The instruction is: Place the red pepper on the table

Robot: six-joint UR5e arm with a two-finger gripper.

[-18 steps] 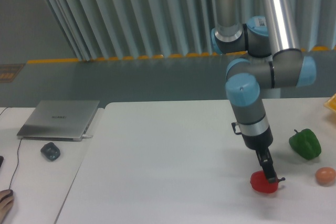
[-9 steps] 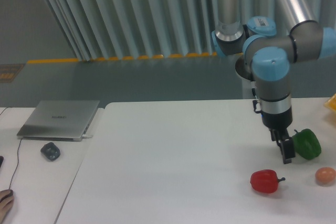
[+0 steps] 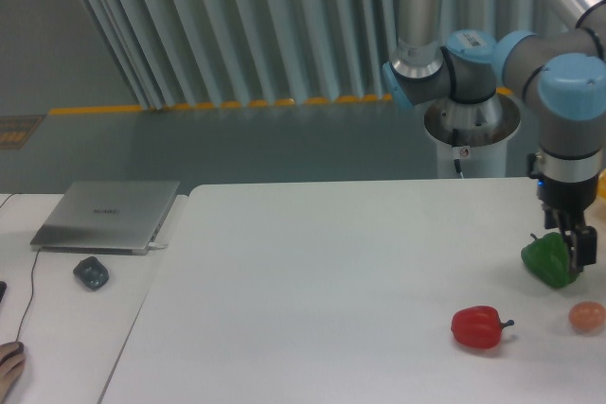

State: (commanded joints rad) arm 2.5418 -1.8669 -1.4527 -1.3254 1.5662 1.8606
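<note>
Though the red pepper (image 3: 477,326) lies free on the table (image 3: 303,281), the gripper (image 3: 578,254), fingers seemingly empty, hangs well above the table and only overlaps the green pepper (image 3: 545,260) in view.

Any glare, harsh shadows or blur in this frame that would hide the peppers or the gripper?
Fixed camera: soft, even light, only faint shadows on the table; red pepper reads clearly with small highlights; the gripper overlaps the green pepper, its fingers dark and slightly soft.

Soft, even, cool indoor light, faint shadows, slightly hazy and low-resolution throughout.
</note>
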